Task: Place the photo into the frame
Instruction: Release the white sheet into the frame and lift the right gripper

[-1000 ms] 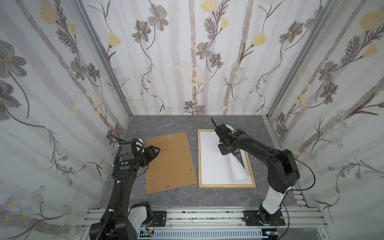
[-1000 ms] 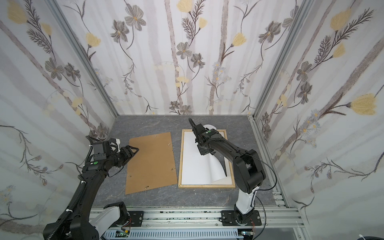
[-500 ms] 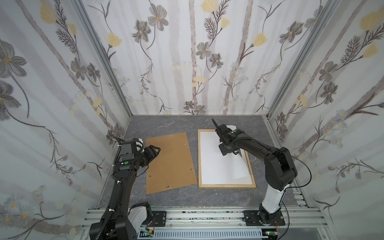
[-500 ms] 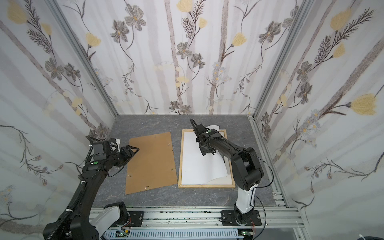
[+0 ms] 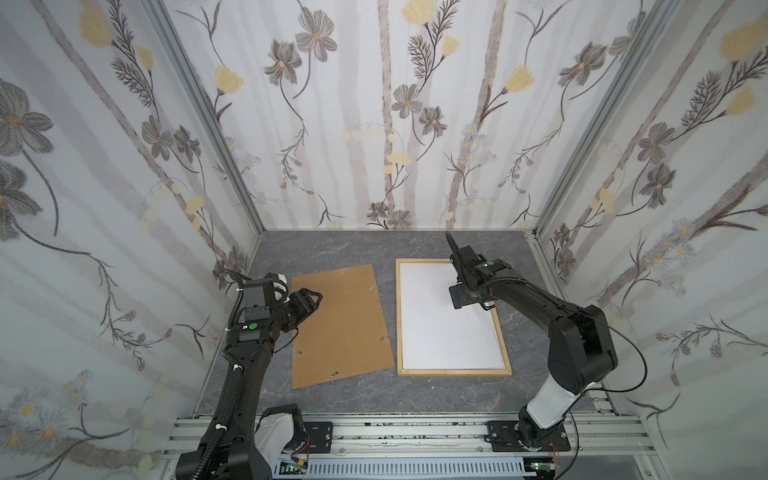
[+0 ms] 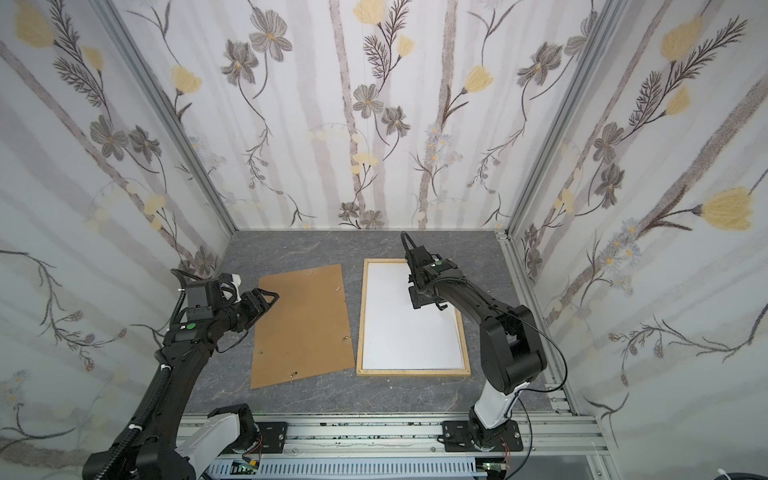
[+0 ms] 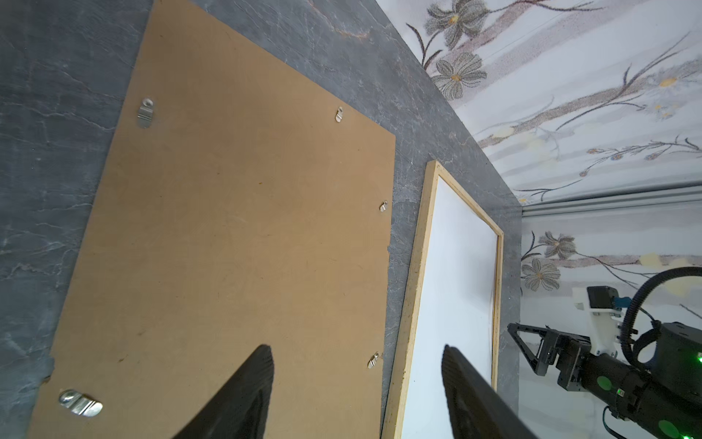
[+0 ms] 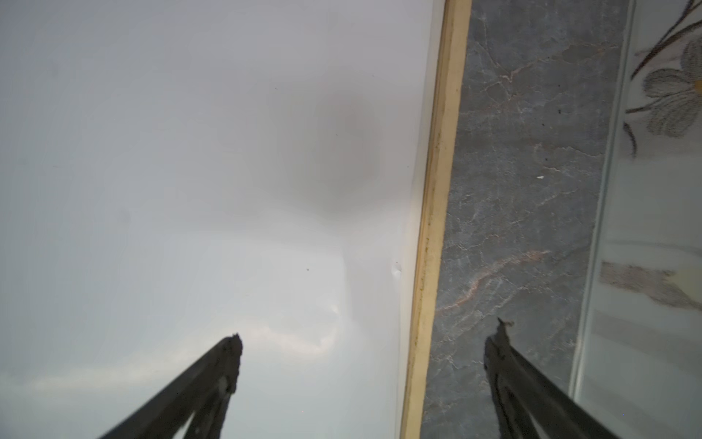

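White photo (image 5: 440,328) in frame (image 5: 453,371), right claw (image 8: 368,334) wide open, empty

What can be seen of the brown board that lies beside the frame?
The brown board is a thin rectangular panel, like hardboard, with small metal clips near its edges. It lies flat on the grey table, beside the frame, slightly skewed to it. The open left hand hangs over its left edge; nothing grips it.
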Robot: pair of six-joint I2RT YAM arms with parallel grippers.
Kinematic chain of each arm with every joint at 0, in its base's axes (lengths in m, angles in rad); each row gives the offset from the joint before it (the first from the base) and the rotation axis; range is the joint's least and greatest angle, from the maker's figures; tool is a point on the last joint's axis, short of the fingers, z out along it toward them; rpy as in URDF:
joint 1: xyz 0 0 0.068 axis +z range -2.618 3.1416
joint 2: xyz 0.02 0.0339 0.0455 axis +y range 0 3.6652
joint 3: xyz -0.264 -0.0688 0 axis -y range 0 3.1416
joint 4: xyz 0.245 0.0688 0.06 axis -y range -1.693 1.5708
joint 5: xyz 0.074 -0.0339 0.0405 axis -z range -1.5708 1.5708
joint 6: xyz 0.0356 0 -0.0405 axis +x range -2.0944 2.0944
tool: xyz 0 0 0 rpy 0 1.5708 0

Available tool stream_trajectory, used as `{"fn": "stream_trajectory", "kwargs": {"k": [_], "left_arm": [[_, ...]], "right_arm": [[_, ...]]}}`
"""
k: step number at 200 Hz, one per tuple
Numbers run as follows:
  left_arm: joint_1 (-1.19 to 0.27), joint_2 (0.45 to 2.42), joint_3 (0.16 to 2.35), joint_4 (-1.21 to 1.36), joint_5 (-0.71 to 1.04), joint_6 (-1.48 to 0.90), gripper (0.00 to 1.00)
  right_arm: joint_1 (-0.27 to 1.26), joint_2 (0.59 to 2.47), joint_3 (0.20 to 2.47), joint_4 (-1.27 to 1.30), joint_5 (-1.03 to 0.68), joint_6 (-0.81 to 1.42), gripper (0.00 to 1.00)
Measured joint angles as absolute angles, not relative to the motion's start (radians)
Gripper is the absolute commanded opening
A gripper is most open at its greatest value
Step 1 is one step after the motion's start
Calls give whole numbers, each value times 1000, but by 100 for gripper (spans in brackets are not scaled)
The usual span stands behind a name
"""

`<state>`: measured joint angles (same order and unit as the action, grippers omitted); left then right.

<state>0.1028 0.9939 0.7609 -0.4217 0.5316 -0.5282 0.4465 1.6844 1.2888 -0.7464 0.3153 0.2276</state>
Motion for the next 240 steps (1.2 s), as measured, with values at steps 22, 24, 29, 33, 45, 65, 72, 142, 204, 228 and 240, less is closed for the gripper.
{"fn": "stream_trajectory", "kwargs": {"k": [22,24,29,33,45,65,72,142,204,228,240], "left_arm": [[43,997,756,-405,510,-551,70],[38,998,754,-402,508,-553,70],[25,1000,750,-396,503,-558,70],[19,1001,747,-393,500,-562,70],[0,1002,736,-386,492,-578,70],[-27,1001,719,-368,472,-596,70],[-37,1001,712,-361,469,-603,70],[-93,1061,706,-326,430,-628,71],[-96,1106,734,-295,427,-633,72],[-97,1106,735,-297,422,-632,72],[-97,1105,739,-302,418,-632,74]], "right_arm": [[410,1668,1221,-630,126,228,95],[405,1671,1217,-620,109,228,94],[391,1682,1209,-601,76,235,93],[383,1691,1204,-587,54,242,91],[351,1721,1186,-545,-4,257,87],[300,1747,1137,-484,-90,285,86],[284,1751,1119,-465,-113,291,84],[256,1717,1112,-409,-185,322,86],[250,1758,1067,-371,-208,324,86],[241,1772,1057,-359,-210,332,86],[239,1769,1057,-353,-210,332,86]]}}
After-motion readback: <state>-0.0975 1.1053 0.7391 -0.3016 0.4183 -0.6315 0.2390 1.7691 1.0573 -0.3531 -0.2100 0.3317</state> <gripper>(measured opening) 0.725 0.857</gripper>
